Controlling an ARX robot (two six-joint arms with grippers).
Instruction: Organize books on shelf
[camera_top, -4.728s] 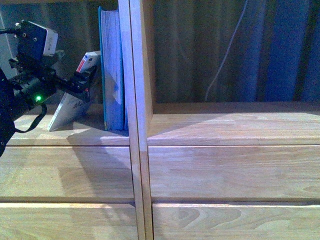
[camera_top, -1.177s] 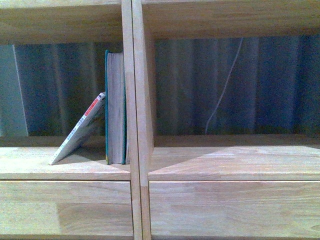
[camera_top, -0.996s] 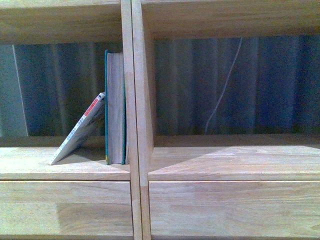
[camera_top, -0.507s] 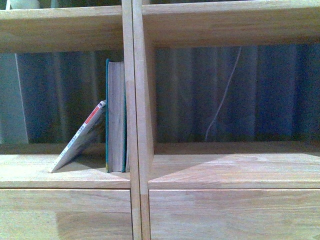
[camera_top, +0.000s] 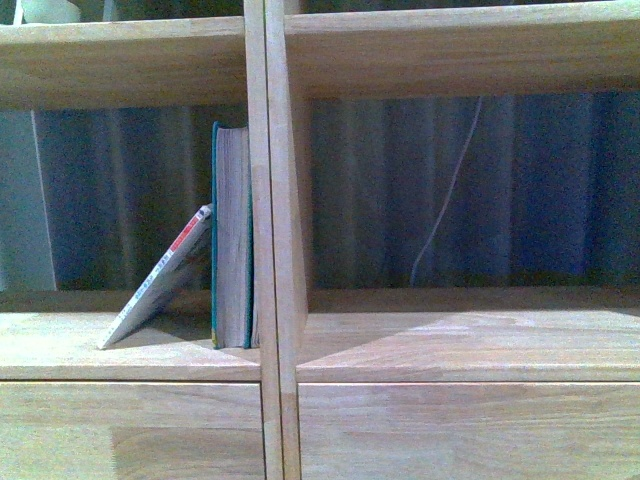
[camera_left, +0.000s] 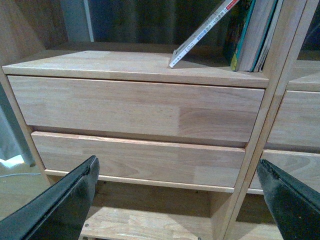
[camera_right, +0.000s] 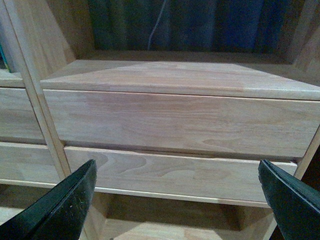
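Observation:
The thick teal book (camera_top: 232, 235) stands upright in the left compartment of the light wood shelf (camera_top: 130, 360), pressed against the central divider (camera_top: 272, 240). The thin pale paperback (camera_top: 160, 283) leans tilted against the teal book's left side. In the left wrist view both show at the top: the paperback (camera_left: 205, 31) and the teal book (camera_left: 252, 32). My left gripper (camera_left: 177, 200) is open, low in front of the drawer fronts, holding nothing. My right gripper (camera_right: 177, 200) is open and empty, facing the drawers under the right compartment. Neither arm shows in the front view.
The right compartment (camera_top: 470, 330) holds no books; a thin white cable (camera_top: 445, 195) hangs behind it against dark curtains. An upper board (camera_top: 450, 50) spans above. Plain drawer fronts (camera_left: 135, 107) lie below, with a low open shelf (camera_left: 145, 222) underneath.
The front view has shifted, so the shelf and books now sit lower in the picture. The left arm seen at the paperback 4.7 s ago is gone from that view. The paperback now leans at a flatter slant.

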